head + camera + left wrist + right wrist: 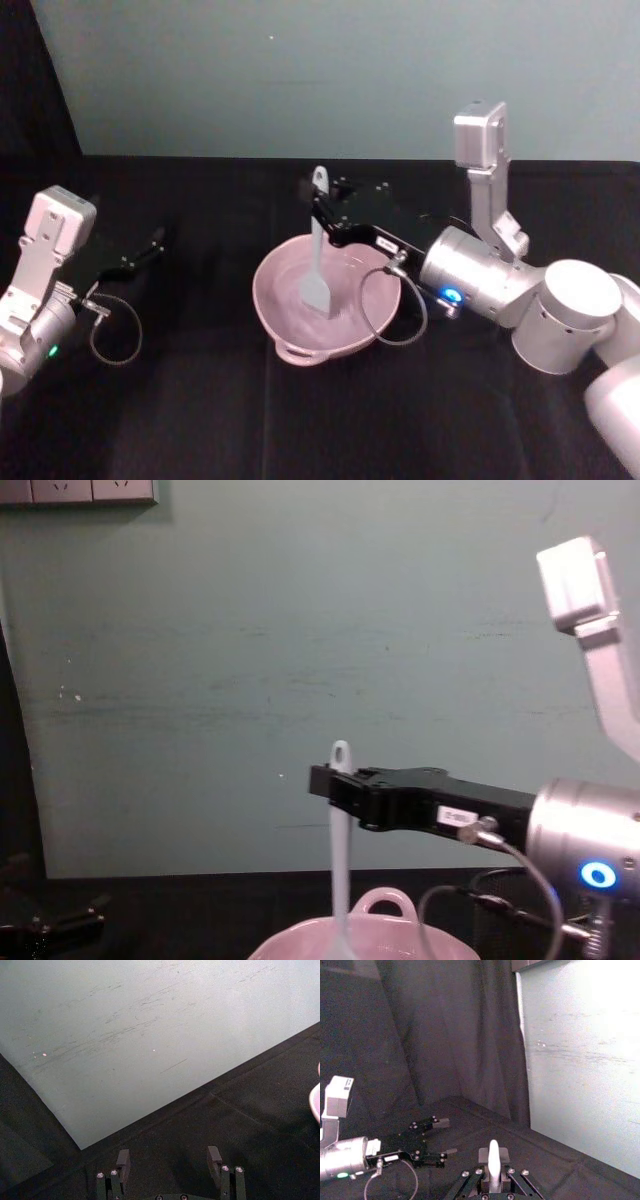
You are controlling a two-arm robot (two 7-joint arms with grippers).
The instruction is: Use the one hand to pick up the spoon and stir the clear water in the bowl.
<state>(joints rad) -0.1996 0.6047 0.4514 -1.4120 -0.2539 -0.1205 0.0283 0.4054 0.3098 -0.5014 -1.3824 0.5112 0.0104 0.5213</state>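
The pale pink bowl [268, 300] sits mid-table, its loop handle towards me; in the chest view its rim [380, 932] shows at the bottom. Clear water [350, 300] inside is barely visible. The white spoon [317, 255] stands nearly upright with its flat blade down in the bowl. My right gripper [320, 212] reaches in from the right and is shut on the upper handle, just below the hole at its end [341, 752]. In the right wrist view the handle [493, 1157] sits between the fingers. My left gripper [150, 247] rests open at the far left, well clear of the bowl.
A black cloth covers the table [200, 400]. A pale teal wall [300, 70] rises behind it and a dark curtain [40, 90] hangs at the back left. A cable loop [395, 320] from the right wrist hangs over the bowl's right rim.
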